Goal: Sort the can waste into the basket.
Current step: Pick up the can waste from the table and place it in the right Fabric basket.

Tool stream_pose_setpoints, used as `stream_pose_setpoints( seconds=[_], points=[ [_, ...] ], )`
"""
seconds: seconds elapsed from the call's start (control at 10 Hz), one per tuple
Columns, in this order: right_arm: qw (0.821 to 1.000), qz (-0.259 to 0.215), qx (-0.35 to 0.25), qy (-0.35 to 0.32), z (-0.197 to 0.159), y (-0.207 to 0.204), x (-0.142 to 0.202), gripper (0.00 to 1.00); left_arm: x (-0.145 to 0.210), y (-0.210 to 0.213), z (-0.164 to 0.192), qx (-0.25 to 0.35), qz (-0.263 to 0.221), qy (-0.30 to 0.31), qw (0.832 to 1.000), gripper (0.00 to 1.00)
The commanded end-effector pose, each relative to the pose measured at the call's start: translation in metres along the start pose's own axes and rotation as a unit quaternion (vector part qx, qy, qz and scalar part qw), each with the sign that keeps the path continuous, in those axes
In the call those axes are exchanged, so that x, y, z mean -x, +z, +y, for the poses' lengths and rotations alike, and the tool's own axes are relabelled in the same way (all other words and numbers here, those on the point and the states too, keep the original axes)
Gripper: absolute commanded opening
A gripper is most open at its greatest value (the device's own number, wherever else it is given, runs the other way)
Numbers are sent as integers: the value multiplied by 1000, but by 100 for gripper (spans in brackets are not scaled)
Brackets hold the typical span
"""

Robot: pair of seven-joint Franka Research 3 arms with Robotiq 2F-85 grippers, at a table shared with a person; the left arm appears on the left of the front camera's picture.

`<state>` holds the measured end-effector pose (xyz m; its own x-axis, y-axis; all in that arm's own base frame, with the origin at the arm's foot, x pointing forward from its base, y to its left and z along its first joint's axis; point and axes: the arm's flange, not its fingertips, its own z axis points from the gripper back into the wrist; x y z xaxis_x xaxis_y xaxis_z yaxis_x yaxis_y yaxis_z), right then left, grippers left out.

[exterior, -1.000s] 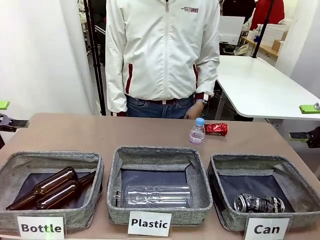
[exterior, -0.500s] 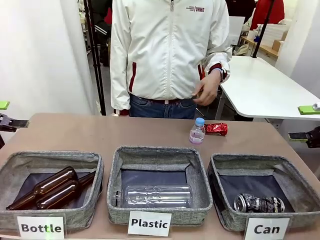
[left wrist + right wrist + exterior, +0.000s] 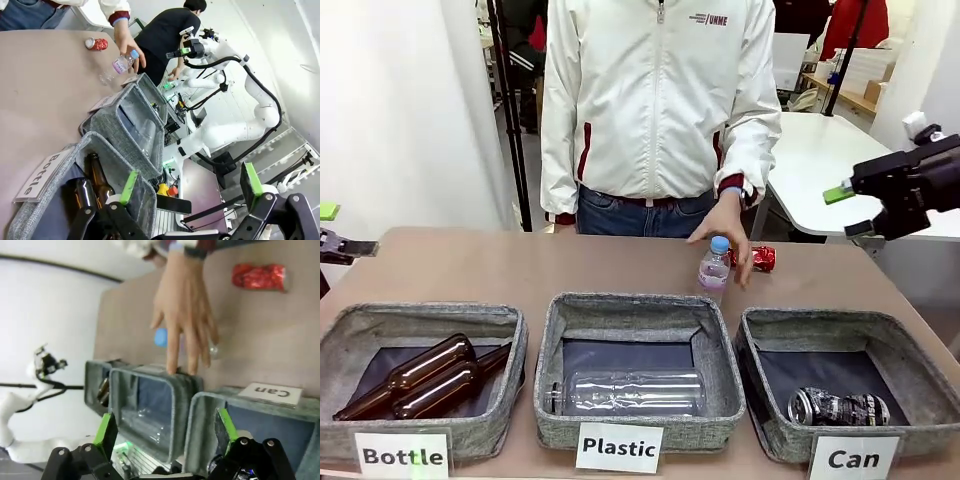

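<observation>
the right gripper is hanging high on the right, well above the can basket, and i'm reading its fingers as spread wide with nothing between them. the left gripper is sitting out at the far left, off the corner of the table and well apart from everything, its fingers parted too and gripping nothing.

the red can is lying on its side on the table, behind the can basket. a person's hand is reaching down with its fingers pointing at the table, between the red can and a small bottle with a blue cap that is standing upright. from the front the hand is covering part of the red can, and i can't tell whether it is touching the bottle. through the right wrist camera the red can is lying clear of the hand.

the dark can is lying on its side inside the can basket, near the front wall, behind the white card reading "can". a clear bottle is lying in the middle basket, and two brown bottles are lying in the left basket.
</observation>
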<state>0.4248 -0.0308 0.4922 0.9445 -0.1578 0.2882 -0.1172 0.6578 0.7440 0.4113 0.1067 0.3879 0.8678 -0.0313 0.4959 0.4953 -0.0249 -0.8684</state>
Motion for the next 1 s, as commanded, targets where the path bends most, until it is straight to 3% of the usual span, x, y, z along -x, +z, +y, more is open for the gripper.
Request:
stream_pose_setpoints(
  seconds=[0.0, 0.2, 0.4, 0.9],
  points=[
    [999, -5, -8, -47, -25, 45, 24, 100, 2, 1, -3, -2, 5, 3, 1000, 100],
    [999, 10, -8, -41, -52, 71, 67, 100, 2, 1, -3, -2, 5, 3, 1000, 100],
    [998, -23, -53, -26, -76, 94, 110, 100, 2, 1, -3, -2, 5, 3, 1000, 100],
    [997, -37, -60, -32, -79, 96, 114, 100, 2, 1, -3, -2, 5, 3, 1000, 100]
  ],
)
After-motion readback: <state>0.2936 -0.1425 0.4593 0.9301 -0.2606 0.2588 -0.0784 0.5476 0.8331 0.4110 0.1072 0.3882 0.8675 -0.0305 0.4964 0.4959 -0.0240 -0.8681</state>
